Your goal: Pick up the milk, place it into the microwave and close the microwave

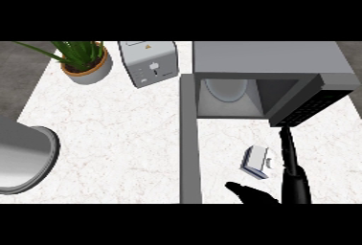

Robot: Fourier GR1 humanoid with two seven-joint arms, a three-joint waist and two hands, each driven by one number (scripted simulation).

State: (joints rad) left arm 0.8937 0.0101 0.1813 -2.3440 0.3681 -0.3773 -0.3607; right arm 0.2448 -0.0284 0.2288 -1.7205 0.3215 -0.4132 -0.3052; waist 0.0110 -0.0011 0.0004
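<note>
The milk, a small white carton with a bluish side, stands on the counter just in front of the microwave. The microwave's door is swung wide open to the left and shows edge-on as a grey bar. Inside the cavity lies a pale round turntable. My right hand comes in at the lower right, open. Its straight fingers run up along the carton's right side and its thumb lies below the carton. I cannot tell if it touches the milk. My left hand is out of sight.
A white toaster and a potted plant stand at the back left. A large grey rounded shape fills the left edge. The microwave's dark control panel juts out just above my fingers. White marble counter spreads left of the door.
</note>
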